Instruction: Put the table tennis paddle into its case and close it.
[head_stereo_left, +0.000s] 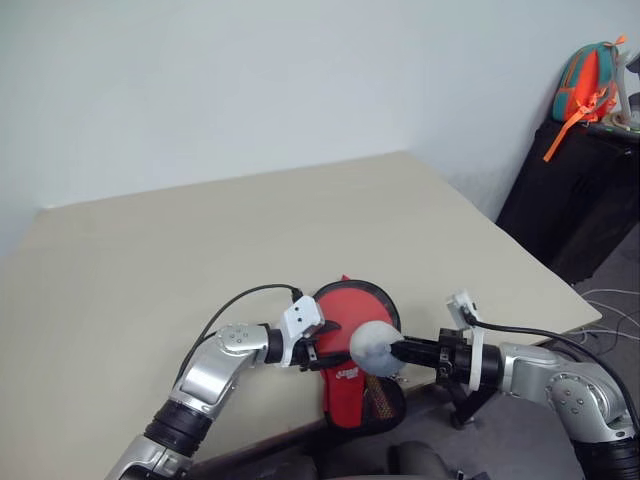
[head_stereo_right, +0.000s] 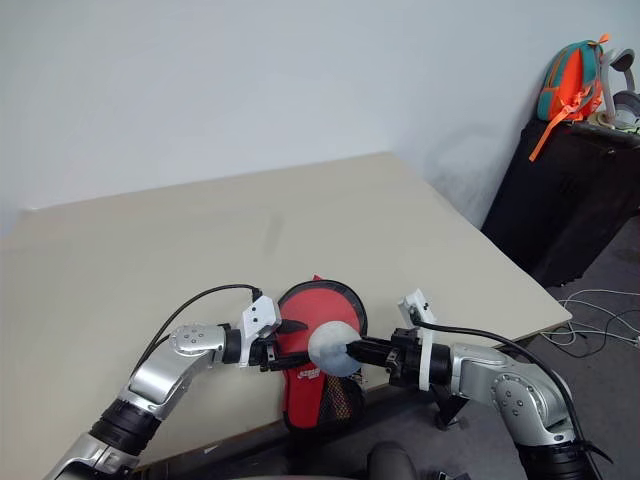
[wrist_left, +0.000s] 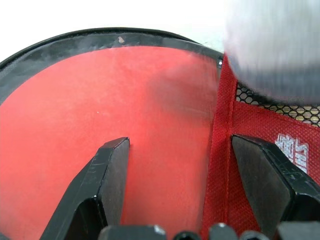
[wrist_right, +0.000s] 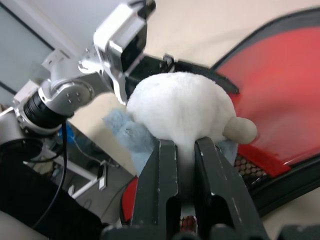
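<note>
At the table's near edge, the right gripper (wrist_right: 186, 150) pinched a white and light blue plush toy between nearly closed fingers, holding it just above the case (head_stereo_left: 362, 385). The left gripper (wrist_left: 182, 165) stood spread, one finger over the red paddle face (wrist_left: 110, 110), the other over the case's red fabric flap. The table tennis paddle (head_stereo_left: 355, 310) sat partly inside the case, which overhung the table (head_stereo_left: 200, 260). The blade looked stiff and light, the pouch limp; the flap's piped edge seemed the best hold.
</note>
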